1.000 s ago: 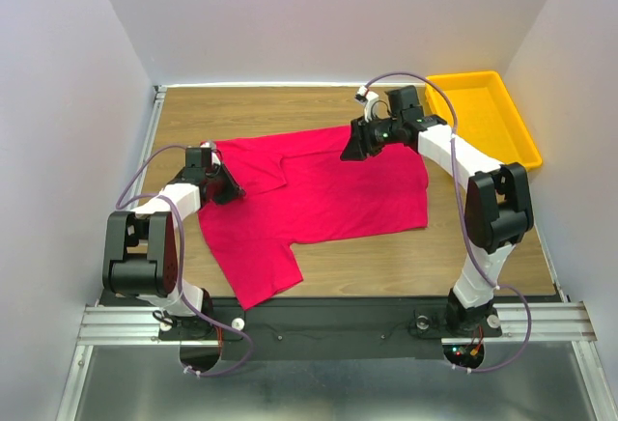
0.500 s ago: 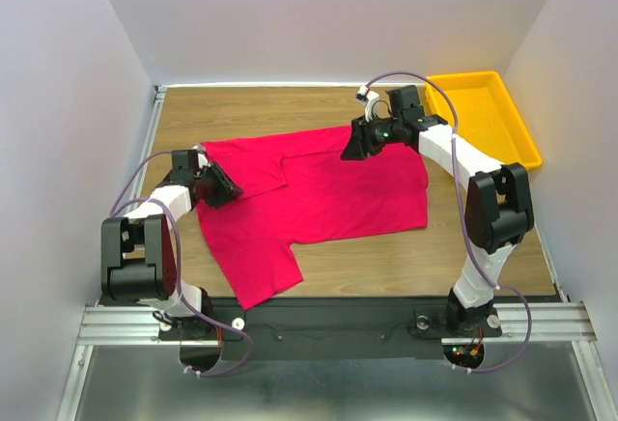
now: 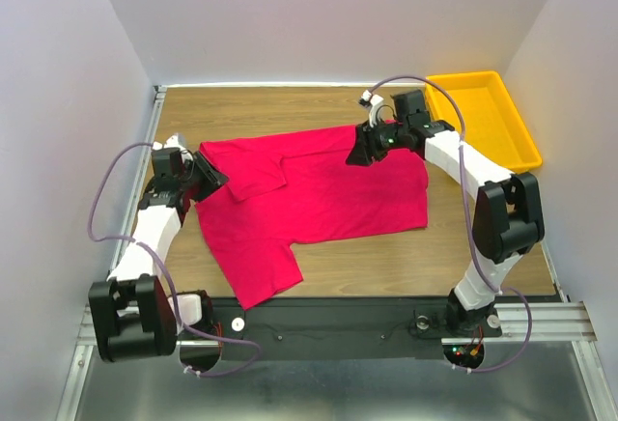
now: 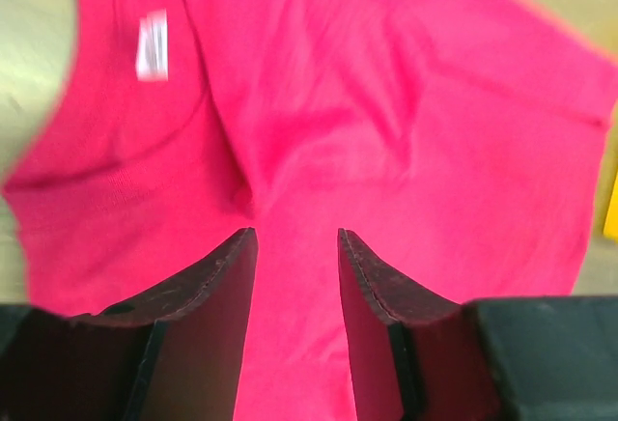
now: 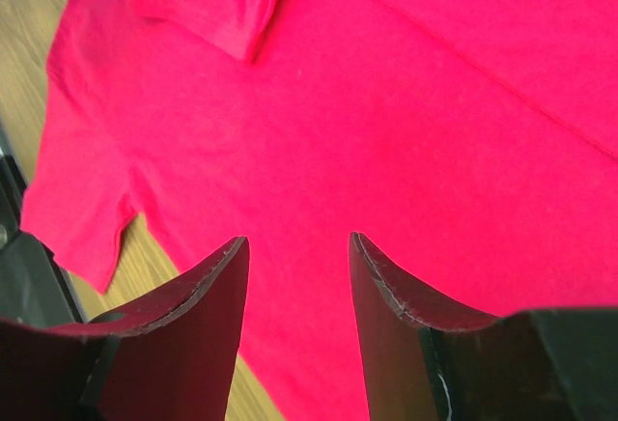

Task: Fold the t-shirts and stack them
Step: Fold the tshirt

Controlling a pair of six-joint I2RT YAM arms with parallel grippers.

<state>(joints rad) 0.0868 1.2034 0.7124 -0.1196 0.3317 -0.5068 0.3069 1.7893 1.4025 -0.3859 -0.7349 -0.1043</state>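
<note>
The crimson-red t-shirt (image 3: 319,194) lies spread on the wooden table, one sleeve folded over its upper left part and the other sleeve trailing toward the front edge. Its small white neck label (image 4: 153,44) shows in the left wrist view. My left gripper (image 3: 214,177) is open and empty at the shirt's left edge, above the cloth (image 4: 406,122). My right gripper (image 3: 355,156) is open and empty above the shirt's far edge; the right wrist view shows cloth (image 5: 386,102) beneath the fingers, with the folded sleeve (image 5: 217,1) beyond.
A yellow plastic tray (image 3: 512,136) stands at the back right, beside the right arm. The wooden table (image 3: 251,107) shows bare behind the shirt and at the front right. White walls close in on the left, back and right.
My left arm has swung outward to the left, and its gripper has drawn back from over the folded sleeve to the shirt's left edge. The right gripper has shifted slightly right.
</note>
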